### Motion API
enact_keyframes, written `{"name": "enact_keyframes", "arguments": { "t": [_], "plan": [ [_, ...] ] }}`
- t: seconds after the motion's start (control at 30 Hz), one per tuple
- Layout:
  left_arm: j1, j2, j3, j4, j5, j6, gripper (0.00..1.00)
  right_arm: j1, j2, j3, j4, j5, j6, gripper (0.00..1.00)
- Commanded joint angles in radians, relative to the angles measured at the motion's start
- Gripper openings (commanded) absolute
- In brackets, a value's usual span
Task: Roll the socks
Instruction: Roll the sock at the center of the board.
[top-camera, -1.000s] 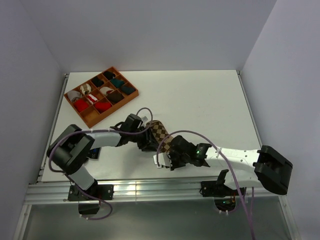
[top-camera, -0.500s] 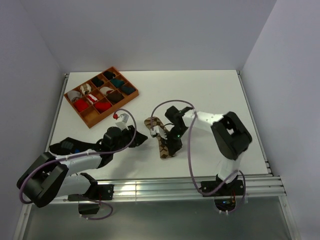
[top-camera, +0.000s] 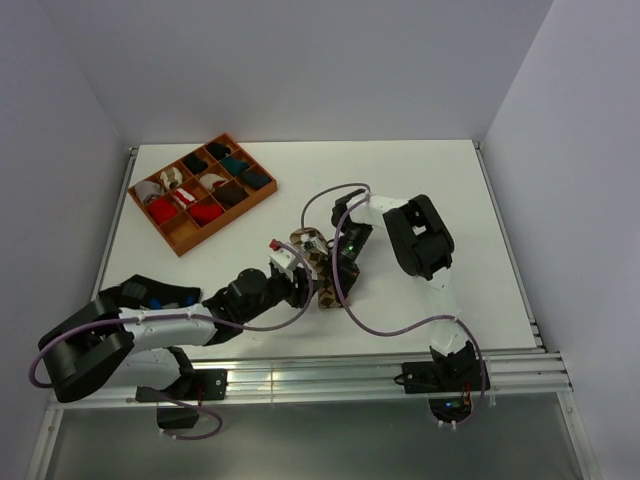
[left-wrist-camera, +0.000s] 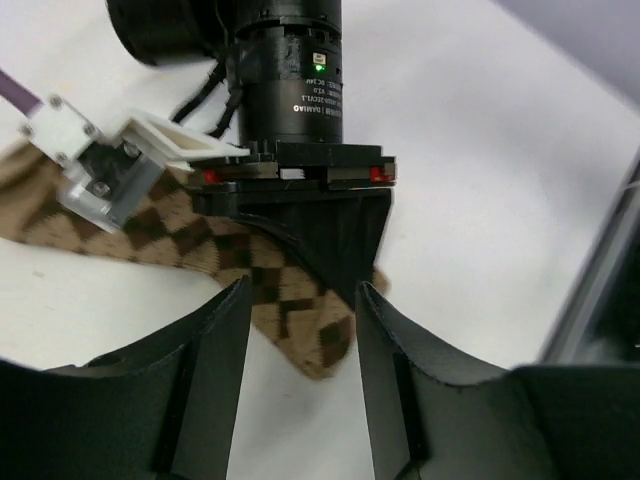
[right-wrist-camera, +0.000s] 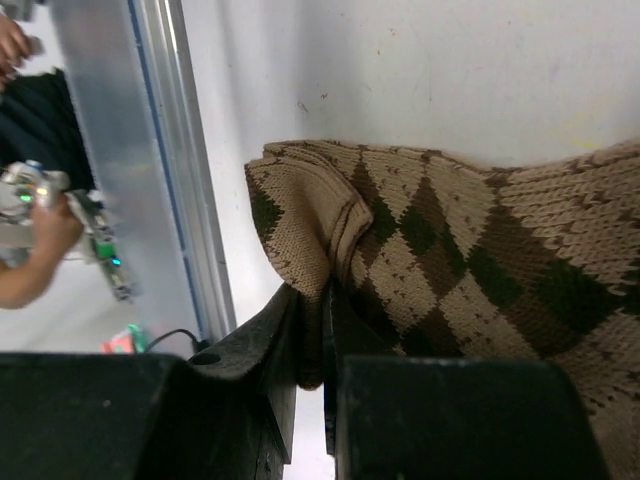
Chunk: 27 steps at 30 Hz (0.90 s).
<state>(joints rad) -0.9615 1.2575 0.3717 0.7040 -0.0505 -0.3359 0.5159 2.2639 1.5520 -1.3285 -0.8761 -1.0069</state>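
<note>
Evidently rolling is just starting: the right claw (right-wrist-camera: 322, 300) clamps a fold of the argyle sock (right-wrist-camera: 450, 250), the left claw (left-wrist-camera: 302, 290) stands apart in the air, clear of the sock. Next, it should close and turn.

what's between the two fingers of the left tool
Nothing, as seen in the left wrist view; the left tool stands open, with the argyle sock beyond and below it.

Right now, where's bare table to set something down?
Free: the far strip of the table from the tray to the right wall, and the near right corner beyond the right arm. Crowded: centre front, where both arms meet over the argyle sock; the left arm lies along the near left edge.
</note>
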Motion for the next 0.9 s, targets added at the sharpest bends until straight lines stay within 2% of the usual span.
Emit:
{"name": "enact_keyframes", "arguments": {
  "t": [0.0,0.07,0.1,0.13,0.23,0.4,0.57,0.87],
  "plan": [
    [-0.066,-0.003,-0.001,0.054,-0.090,0.281,0.51,-0.007,0.037,0.013,-0.113,0.005,-0.001,0.05],
    [-0.120,0.002,-0.014,0.103,-0.111,0.325,0.51,-0.005,0.042,0.002,-0.112,0.009,0.001,0.05],
    [-0.158,0.011,-0.040,0.174,-0.106,0.428,0.53,-0.007,0.046,0.002,-0.107,0.018,0.008,0.05],
    [-0.181,0.046,-0.040,0.184,-0.176,0.475,0.64,-0.007,0.043,-0.003,-0.107,0.020,0.010,0.05],
    [-0.281,0.117,0.001,0.175,-0.239,0.581,0.63,-0.017,0.039,-0.020,-0.089,0.032,0.025,0.05],
    [-0.304,0.219,0.033,0.207,-0.261,0.664,0.63,-0.024,0.043,-0.041,-0.067,0.037,0.031,0.05],
    [-0.295,0.287,0.059,0.241,-0.235,0.690,0.62,-0.027,0.042,-0.041,-0.057,0.042,0.037,0.05],
    [-0.223,0.313,0.075,0.206,-0.065,0.577,0.60,-0.030,0.054,-0.035,-0.051,0.040,0.042,0.05]
  ]
}}
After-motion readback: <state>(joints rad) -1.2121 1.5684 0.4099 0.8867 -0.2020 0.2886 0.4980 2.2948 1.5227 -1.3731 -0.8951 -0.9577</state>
